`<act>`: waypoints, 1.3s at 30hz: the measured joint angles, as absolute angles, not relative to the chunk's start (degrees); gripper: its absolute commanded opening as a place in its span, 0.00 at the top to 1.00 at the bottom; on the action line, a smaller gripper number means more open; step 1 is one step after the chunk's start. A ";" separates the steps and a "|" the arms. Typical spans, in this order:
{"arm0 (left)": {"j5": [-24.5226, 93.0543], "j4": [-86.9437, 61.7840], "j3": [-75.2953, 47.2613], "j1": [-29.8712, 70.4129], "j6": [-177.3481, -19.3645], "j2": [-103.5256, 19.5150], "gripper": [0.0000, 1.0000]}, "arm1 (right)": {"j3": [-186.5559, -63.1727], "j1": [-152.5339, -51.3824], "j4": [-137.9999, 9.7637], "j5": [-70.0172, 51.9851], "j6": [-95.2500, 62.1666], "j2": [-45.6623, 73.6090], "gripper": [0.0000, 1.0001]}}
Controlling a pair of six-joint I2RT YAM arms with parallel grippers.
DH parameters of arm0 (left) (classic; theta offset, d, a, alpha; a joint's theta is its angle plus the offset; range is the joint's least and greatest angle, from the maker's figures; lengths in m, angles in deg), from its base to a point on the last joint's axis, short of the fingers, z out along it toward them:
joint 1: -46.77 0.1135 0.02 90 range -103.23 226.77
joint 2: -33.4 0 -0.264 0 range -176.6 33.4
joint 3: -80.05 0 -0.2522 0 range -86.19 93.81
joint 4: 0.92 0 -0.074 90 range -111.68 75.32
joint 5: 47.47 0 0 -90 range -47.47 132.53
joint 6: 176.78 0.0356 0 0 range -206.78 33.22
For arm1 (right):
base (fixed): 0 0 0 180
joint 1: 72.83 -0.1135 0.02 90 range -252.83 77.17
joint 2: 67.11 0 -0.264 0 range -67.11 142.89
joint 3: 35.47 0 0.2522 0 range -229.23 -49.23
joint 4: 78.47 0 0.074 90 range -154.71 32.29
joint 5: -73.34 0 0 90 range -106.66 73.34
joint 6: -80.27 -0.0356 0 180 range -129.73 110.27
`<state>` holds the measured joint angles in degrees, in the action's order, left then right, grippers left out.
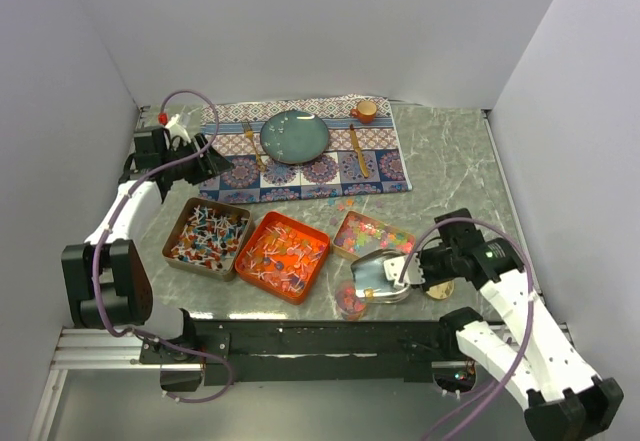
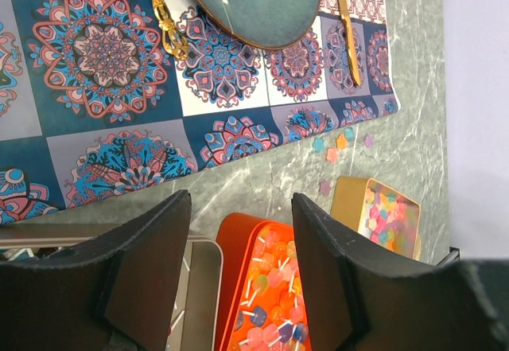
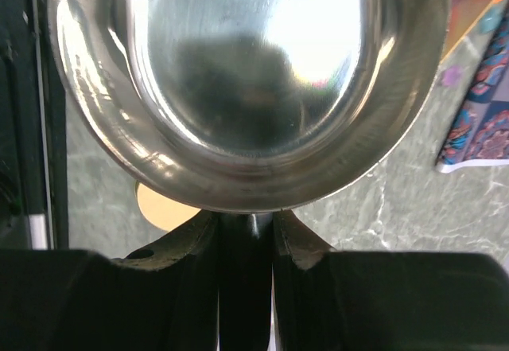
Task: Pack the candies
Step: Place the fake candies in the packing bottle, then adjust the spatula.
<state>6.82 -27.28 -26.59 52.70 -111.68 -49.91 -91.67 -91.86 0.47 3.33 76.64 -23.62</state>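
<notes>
1. The right jaws were clamped on the scoop by its handle, with the empty bowl pointed left.
2. The pastel candies were held in a tray just beyond the scoop.
3. The left jaws were held apart, far from the scoop.

Pretty sure this was a lab test booth: plain white panels boxed in the marble-look table, aluminium rail up front, staged placemat.

Top camera sat high behind the bases, covering the whole table. Left wrist looked down on placemat and orange tray, both shared overhead. Right wrist sat very close on scoop, probably facing downward.
</notes>
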 measured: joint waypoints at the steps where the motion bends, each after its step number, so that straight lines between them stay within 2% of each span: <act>1: 6.80 -27.15 -26.72 52.68 -111.73 -49.73 0.40 | -91.88 -91.86 0.47 2.85 77.06 -23.19 1.00; 12: 5.84 -26.10 -28.87 51.98 -111.99 -47.79 0.39 | -97.00 -93.98 2.22 -2.53 86.24 -22.42 1.00; 15: 4.20 -25.10 -29.30 50.17 -112.19 -47.50 0.33 | -99.64 -94.33 3.82 -3.75 87.59 -22.38 1.00; 22: 0.62 -24.57 -29.54 45.73 -112.40 -47.42 0.33 | -102.66 -96.36 4.43 -4.62 86.91 -21.77 1.00; 26: -2.97 -22.72 -29.94 43.81 -113.61 -47.42 0.29 | -105.98 -96.47 3.75 -3.36 79.13 -18.36 1.00; 34: -13.85 -15.46 -33.72 37.51 -117.91 -46.65 0.29 | -114.24 -96.47 -6.69 4.60 52.55 -3.58 1.00; 39: -16.19 -14.56 -33.72 32.99 -118.57 -46.87 0.28 | -117.37 -97.54 -12.01 7.13 43.48 3.48 1.00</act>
